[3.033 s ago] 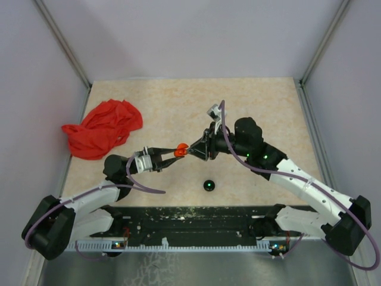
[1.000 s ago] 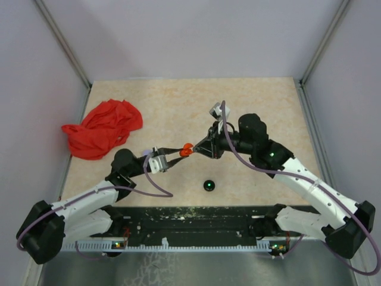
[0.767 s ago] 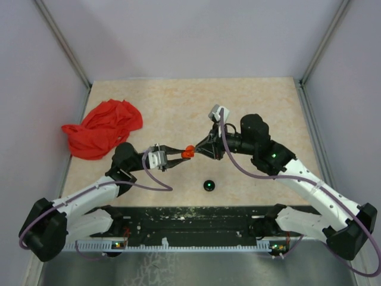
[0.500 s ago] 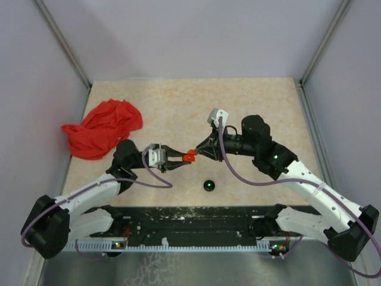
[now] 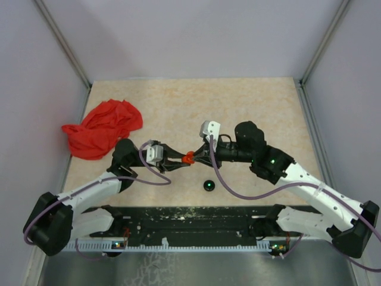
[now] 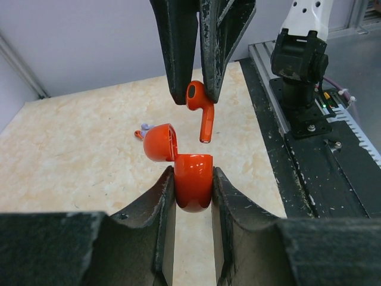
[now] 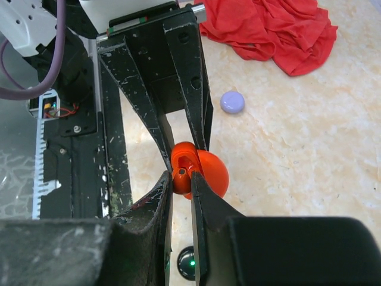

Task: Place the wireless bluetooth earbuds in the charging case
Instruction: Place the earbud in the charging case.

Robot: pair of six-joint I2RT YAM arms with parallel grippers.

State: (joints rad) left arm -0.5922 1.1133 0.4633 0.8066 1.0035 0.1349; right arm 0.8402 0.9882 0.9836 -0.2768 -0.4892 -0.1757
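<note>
— Left claw (image 6: 193, 176): what does it have?
— It is clenched on the case (image 6: 194, 186), one finger on each side of the orange body. The lid (image 6: 159, 143) stands open, tipped to the left in the left wrist view, and the mouth faces the other claw. Well off to the left, by the left edge of the surface (image 5: 178, 101), lies a crumpled red cloth (image 5: 102, 128).
— Is the case resting on the surface?
— No, it is held up above it, about midway between the two arms in the top view.
— And the earbud?
— The orange earbud (image 6: 201, 107) sits just beyond the case's open mouth. Its head is pinched by the right claw (image 6: 196, 98) and its stem points at the case. In the left wrist view the stem's tip is just short of the rim, with a thin gap showing, so it is not inside.
— So the right claw is closed too?
— Yes, it is clenched on the earbud. From the right wrist camera the earbud sits between its fingertips with the round orange case right behind it, and the left claw's black fingers flank both.
— Anything further right?
— A black disc (image 5: 208, 185) with a green light lies on the surface, just right of where the claws meet and nearer the arm bases. The right wrist view also shows a lavender disc (image 7: 232, 102) on the surface near the cloth, touching neither the cloth nor a claw.
</note>
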